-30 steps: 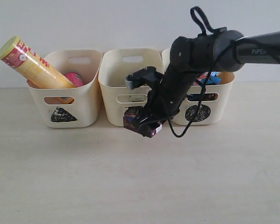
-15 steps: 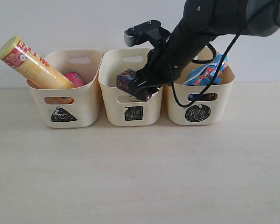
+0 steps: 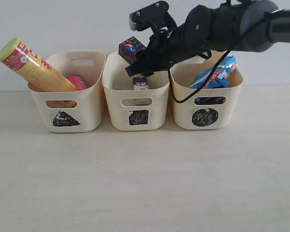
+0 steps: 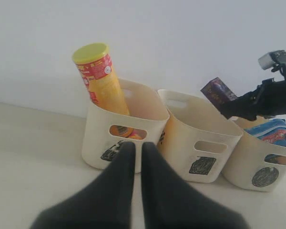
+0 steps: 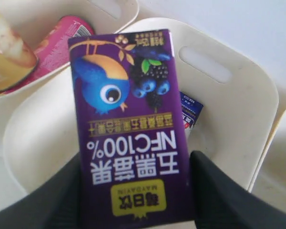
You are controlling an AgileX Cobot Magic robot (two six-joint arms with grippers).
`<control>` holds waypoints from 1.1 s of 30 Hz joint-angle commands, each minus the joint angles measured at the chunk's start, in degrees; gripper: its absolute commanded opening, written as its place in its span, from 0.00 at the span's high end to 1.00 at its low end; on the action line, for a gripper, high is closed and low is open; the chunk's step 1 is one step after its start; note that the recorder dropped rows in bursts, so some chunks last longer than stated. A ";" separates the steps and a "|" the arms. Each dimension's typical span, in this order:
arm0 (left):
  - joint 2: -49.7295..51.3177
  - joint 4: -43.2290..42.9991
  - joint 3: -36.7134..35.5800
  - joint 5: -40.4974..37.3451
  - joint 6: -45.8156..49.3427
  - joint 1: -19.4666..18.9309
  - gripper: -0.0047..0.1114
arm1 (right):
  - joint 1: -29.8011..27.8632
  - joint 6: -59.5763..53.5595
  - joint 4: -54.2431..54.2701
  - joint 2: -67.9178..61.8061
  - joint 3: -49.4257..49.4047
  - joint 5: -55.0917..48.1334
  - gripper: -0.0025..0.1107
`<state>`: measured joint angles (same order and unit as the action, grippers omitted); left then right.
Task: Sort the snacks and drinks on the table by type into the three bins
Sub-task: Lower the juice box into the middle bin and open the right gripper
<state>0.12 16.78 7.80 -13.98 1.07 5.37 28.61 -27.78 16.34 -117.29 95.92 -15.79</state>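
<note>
Left gripper (image 4: pixel 133 160) pinched together, empty, well off. At centre, square bin (image 3: pixel 118 111) (carton (image 3: pixel 140 83) inside). Above its rim, purple box (image 3: pixel 131 50) clamped in right gripper (image 3: pixel 139 60), long axis in line with the fingers. Bin at six o'clock from the box; likely just release.

Plain matte off-white wall (image 3: pixel 63 24) fills the upper part of the exterior view, uniform, with a slight grey-blue cast. Pale beige flat table with faint light wood grain (image 3: pixel 145 188) takes the lower part and runs back to the wall; the join is a straight, level line across the view. Light is soft, even and diffuse. Shadows on the tabletop are faint with blurred edges. Left wrist view shows the wall greyer and dimmer, the join line slightly slanted, the tabletop a warm cream.
</note>
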 commanded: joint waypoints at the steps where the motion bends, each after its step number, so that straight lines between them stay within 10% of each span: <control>1: -0.12 0.88 -0.29 0.51 -0.19 -0.20 0.92 | -0.12 -0.83 -0.34 -3.61 0.17 4.62 0.98; 7: -0.12 0.88 -0.29 0.51 -0.19 -0.20 0.92 | -0.12 -0.22 -0.34 -6.30 0.17 8.04 0.94; 17: -0.12 0.88 -0.29 0.51 -0.19 -0.20 0.92 | -0.12 0.41 -0.33 -6.51 0.17 12.79 0.32; 28: -0.12 0.88 -0.29 0.51 -0.19 -0.20 0.92 | -0.12 0.68 -0.33 -3.35 0.17 9.90 0.33; 33: -0.12 0.88 -0.29 0.51 -0.19 -0.20 0.92 | -0.12 5.23 -0.33 -0.38 0.17 1.02 0.61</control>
<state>0.12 16.99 7.80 -13.98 1.07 5.37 28.61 -25.20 15.99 -119.65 95.82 -9.33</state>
